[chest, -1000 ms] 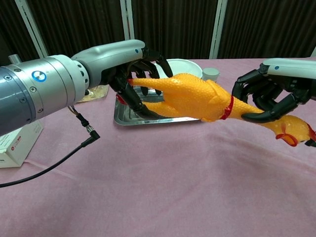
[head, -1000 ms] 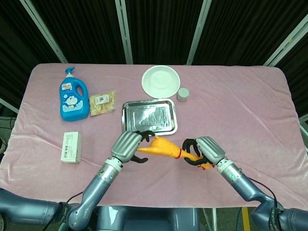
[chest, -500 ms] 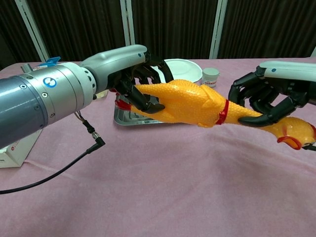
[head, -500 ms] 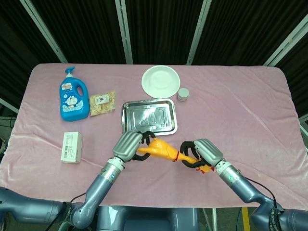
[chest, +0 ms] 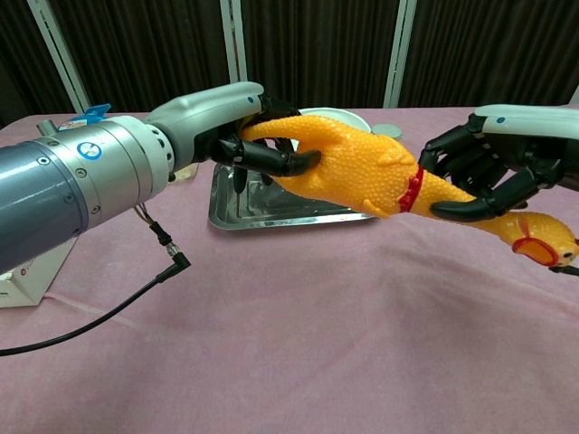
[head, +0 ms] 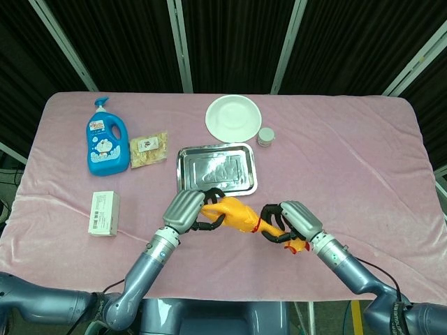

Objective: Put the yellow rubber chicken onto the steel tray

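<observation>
The yellow rubber chicken (head: pixel 237 213) (chest: pixel 362 167) hangs in the air between both hands, just in front of the steel tray (head: pixel 216 168) (chest: pixel 271 203). My left hand (head: pixel 186 211) (chest: pixel 237 136) grips its leg end, fingers wrapped around it. My right hand (head: pixel 292 220) (chest: pixel 493 167) holds the neck past the red collar, with the red-beaked head (chest: pixel 540 244) sticking out to the right. The chicken's body tilts up toward the left hand. The tray holds nothing.
A white plate (head: pixel 234 116) and a small white jar (head: pixel 266 137) stand behind the tray. A blue detergent bottle (head: pixel 105 137), a snack packet (head: pixel 149 149) and a white box (head: pixel 103 213) lie to the left on the pink cloth. A black cable (chest: pixel 109 307) trails below the left forearm.
The left hand has closed more firmly on the chicken's leg end and raised it. The chicken now tilts up on the left, and the right hand has drawn slightly nearer.
</observation>
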Controlling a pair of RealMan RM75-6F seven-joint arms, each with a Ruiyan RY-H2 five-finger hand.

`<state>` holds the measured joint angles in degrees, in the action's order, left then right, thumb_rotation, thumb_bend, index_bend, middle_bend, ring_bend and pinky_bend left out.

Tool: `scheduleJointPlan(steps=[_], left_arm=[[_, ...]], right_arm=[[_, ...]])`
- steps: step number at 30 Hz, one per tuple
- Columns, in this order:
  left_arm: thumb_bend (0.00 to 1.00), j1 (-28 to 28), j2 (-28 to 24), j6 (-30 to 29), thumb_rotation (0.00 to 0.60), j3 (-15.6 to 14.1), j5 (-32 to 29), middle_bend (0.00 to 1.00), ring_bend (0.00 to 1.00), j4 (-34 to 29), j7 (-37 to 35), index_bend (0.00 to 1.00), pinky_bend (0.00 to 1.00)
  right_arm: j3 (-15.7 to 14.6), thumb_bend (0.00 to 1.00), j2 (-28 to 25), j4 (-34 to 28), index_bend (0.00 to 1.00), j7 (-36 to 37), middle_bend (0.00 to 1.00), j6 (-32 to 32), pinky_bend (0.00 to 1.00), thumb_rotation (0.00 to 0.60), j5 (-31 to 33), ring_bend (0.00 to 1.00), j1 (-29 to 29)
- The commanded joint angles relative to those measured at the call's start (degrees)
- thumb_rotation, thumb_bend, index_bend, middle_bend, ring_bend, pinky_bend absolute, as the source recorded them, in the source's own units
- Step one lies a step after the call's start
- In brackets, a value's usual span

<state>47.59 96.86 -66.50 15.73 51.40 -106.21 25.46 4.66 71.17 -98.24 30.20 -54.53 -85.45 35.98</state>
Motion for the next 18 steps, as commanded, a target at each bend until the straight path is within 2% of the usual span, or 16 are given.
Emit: scheduleJointPlan(steps=[1, 6, 12, 18], left_arm=[[0.10, -0.37, -0.59, 0.50, 0.292, 0.02, -0.04, 0.42, 0.46, -0.30, -1.10, 0.28, 0.59], [0.05, -0.75, -2.36, 0.75, 0.199, -0.16, 0.68, 0.36, 0.42, -1.55, -1.50, 0.21, 0.57], [0.04, -1.29, -4.45, -0.79, 0.184, -0.34, 2.27, 0.33, 0.41, -3.45, -0.33, 0.19, 0.57], [0.03, -1.17, -6.10, -0.22, 0.155, -0.45, 1.16, 0.32, 0.40, -4.39, 0.58, 0.17, 0.56]], right_arm=[[0.07, 0.48, 0.18, 0.40, 0.94, 0.64, 0.72, -0.07, 0.87, 0.600, -0.04, 0.74, 0.02], [0.17, 0.48, 0.83, 2.07, 0.94, 0.26, 0.72, -0.31, 0.87, 0.600, 0.28, 0.74, -0.03], [0.43, 0.48, 1.75, 4.01, 0.94, 0.36, 0.72, -0.27, 0.87, 0.600, 1.31, 0.74, -0.15], [0.77, 0.48, 2.07, 4.95, 0.94, 1.60, 0.72, -0.18, 0.87, 0.600, 1.51, 0.74, -0.03]])
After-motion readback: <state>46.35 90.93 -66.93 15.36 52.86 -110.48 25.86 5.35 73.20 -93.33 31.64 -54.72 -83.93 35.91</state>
